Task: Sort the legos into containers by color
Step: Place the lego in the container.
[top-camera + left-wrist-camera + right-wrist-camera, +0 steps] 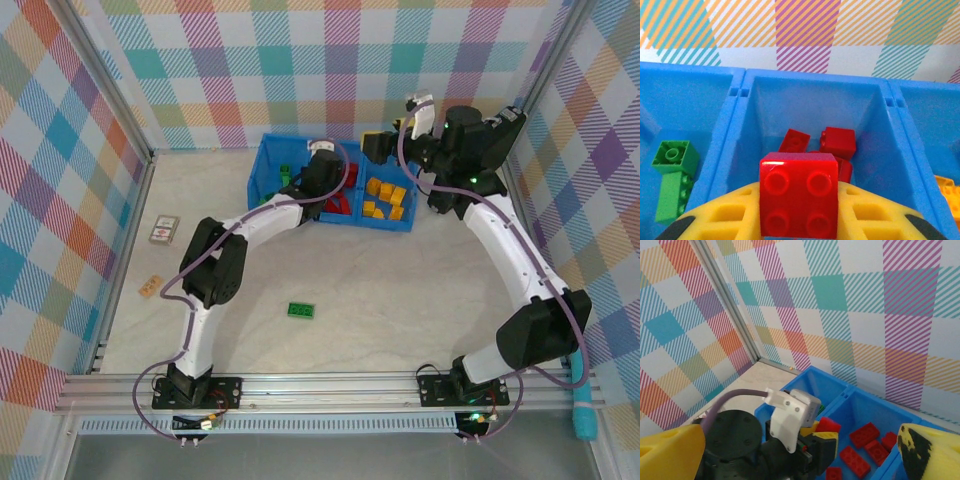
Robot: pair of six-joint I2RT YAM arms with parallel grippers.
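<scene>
Your left claw (798,225) is clamped on a red lego (798,190) above the middle container (765,110) — more red legos (837,142) lie inside. Your right claw (800,452) stands apart. A green lego (300,311) lies on the surface (400,300) at the container's 6 o'clock.

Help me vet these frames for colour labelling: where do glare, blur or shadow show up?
Left wrist: sharp, with a pale glare strip along the top edge of the held red brick. Right wrist: its own yellow fingers are out of focus, the red bricks behind crisper. Top external: even light, faint shadows on the table.
</scene>
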